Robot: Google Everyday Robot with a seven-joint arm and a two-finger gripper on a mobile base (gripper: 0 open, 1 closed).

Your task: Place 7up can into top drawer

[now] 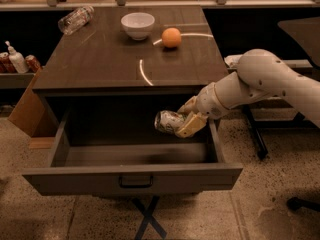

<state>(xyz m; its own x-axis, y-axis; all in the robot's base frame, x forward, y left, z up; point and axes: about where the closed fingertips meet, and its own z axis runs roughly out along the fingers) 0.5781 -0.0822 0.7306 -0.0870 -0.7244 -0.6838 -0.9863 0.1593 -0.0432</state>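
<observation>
While the pale two-finger gripper [183, 121] is grasping the small dented white-silver 7up can [168, 121] sideways over the right side of the pulled-out grey-brown top drawer [132, 177], a white bowl [137, 24] and a round orange fruit [171, 37] are sitting near the dark brown bench's [100, 64] far edge. A clear plastic bottle [75, 19] is lying at its far left corner, above speckled flooring [260, 204].

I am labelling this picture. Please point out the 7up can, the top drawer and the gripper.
7up can [167, 121], camera view: its side wall.
top drawer [75, 179], camera view: bare left part of its front panel.
gripper [185, 119], camera view: its middle, shut on the can over the drawer's right side.
</observation>
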